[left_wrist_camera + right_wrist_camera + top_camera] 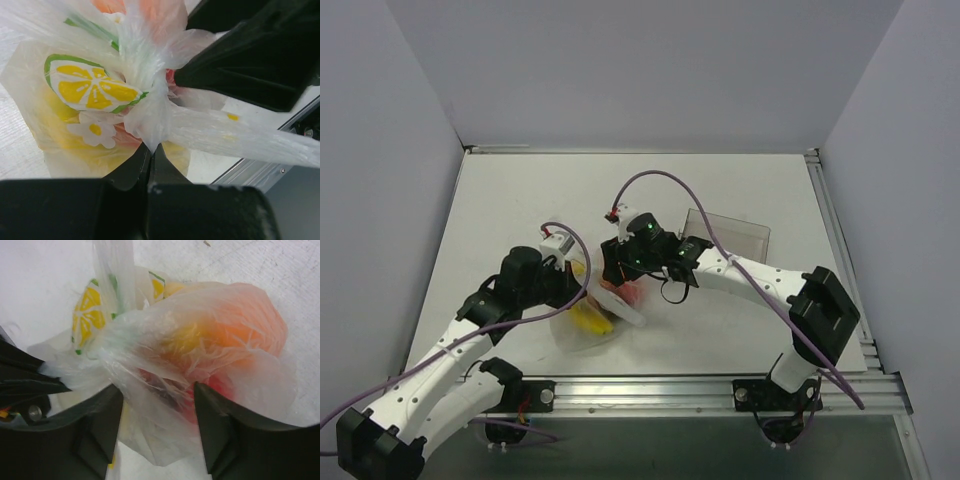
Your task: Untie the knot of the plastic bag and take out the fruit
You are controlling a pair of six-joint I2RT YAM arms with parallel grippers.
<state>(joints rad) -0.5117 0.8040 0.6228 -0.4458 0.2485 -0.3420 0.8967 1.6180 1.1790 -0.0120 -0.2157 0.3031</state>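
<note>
The plastic bag (603, 312) lies on the table between my two grippers. It is translucent, with lemon and flower prints (92, 90). The knot (152, 97) is a bunched whitish lump at the bag's neck and also shows in the right wrist view (97, 357). My left gripper (150, 146) is shut on a fold of plastic just below the knot. My right gripper (157, 407) is open, its fingers (227, 427) astride loose bag plastic. The fruit shows through the plastic: an orange ball (245, 332), a yellow piece (187, 337), a red piece (220, 385) and a yellow banana (590, 320).
A clear rigid box (728, 236) stands behind the right arm. The table's metal front rail (650, 390) runs close in front of the bag. One dark finger of the right gripper (250, 60) fills the upper right of the left wrist view, close to the knot.
</note>
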